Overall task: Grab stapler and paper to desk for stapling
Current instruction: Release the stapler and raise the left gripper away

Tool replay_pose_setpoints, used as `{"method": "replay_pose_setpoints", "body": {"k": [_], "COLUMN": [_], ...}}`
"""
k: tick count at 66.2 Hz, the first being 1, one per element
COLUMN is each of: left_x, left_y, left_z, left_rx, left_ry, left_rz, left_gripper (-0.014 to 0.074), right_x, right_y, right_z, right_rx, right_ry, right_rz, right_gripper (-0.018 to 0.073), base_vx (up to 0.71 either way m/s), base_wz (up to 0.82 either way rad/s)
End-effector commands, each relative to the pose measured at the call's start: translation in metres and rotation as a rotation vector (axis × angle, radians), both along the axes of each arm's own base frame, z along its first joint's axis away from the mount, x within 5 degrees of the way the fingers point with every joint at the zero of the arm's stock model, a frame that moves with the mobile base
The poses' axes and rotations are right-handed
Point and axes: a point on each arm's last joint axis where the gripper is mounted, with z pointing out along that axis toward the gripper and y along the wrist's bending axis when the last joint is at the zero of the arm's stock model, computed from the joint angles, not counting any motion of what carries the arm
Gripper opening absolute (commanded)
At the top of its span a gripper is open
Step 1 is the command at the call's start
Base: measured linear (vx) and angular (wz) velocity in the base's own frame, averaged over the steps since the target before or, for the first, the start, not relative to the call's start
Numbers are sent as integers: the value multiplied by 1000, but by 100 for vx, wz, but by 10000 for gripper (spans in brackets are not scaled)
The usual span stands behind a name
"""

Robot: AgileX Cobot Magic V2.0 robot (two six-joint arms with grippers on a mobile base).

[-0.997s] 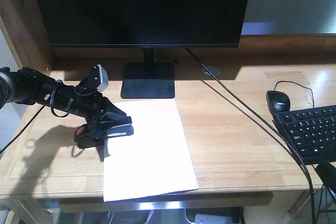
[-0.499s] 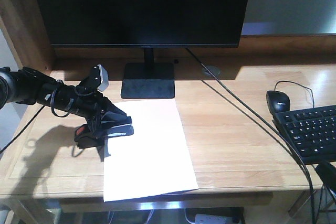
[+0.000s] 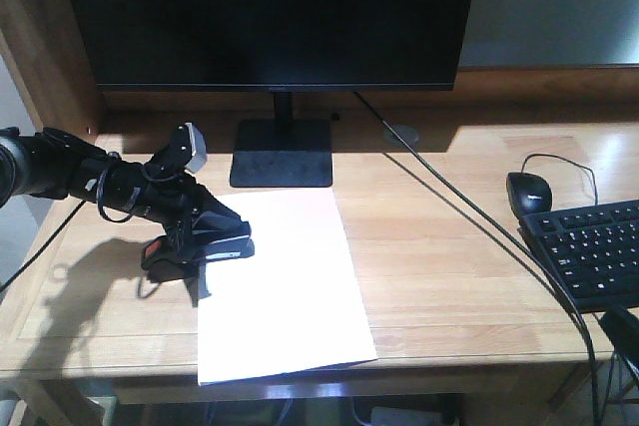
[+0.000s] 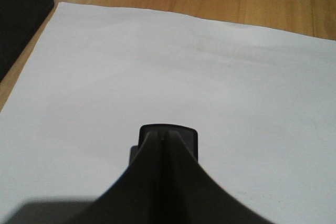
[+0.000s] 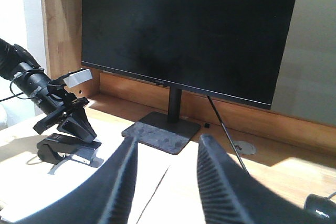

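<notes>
The white paper (image 3: 285, 281) lies flat on the wooden desk (image 3: 449, 246), in front of the monitor stand. The black stapler (image 3: 195, 251) with an orange end sits across the paper's left edge. My left gripper (image 3: 222, 229) rests on top of the stapler, its fingers shut against each other. In the left wrist view the gripper (image 4: 168, 137) hides all of the stapler (image 4: 189, 137) except its front end, with the paper (image 4: 210, 66) spread beyond. My right gripper (image 5: 169, 141) is open and holds nothing. It hovers by the keyboard, well to the right of the paper.
A large black monitor (image 3: 270, 17) on a flat stand (image 3: 283, 153) fills the back of the desk. A cable (image 3: 469, 207) runs diagonally across it. A black mouse (image 3: 529, 192) and keyboard (image 3: 594, 251) sit at the right. A raised wooden side panel (image 3: 40, 57) stands at the left.
</notes>
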Motion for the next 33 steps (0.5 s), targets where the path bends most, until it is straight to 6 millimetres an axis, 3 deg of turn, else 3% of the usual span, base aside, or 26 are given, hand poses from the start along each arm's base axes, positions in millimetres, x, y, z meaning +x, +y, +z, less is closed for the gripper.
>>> {"method": "replay_pose_setpoints", "body": {"k": [1,33], "left_x": [1,-1], "left_y": [-1,-1], "left_z": [12,14], "left_rx": [71,58], "left_ry": [-54,-47], "left_rz": [-18,-37], "left_gripper": [-6,-6], "right_x": [-1,-1], "right_y": [2,2], "right_z": [10,10], "right_rx": [-1,-4], "right_ry": [-44,-44], "right_rz": [25,21], "right_gripper": [255,255], "base_vx": [0,0], "base_wz": [0,0]}}
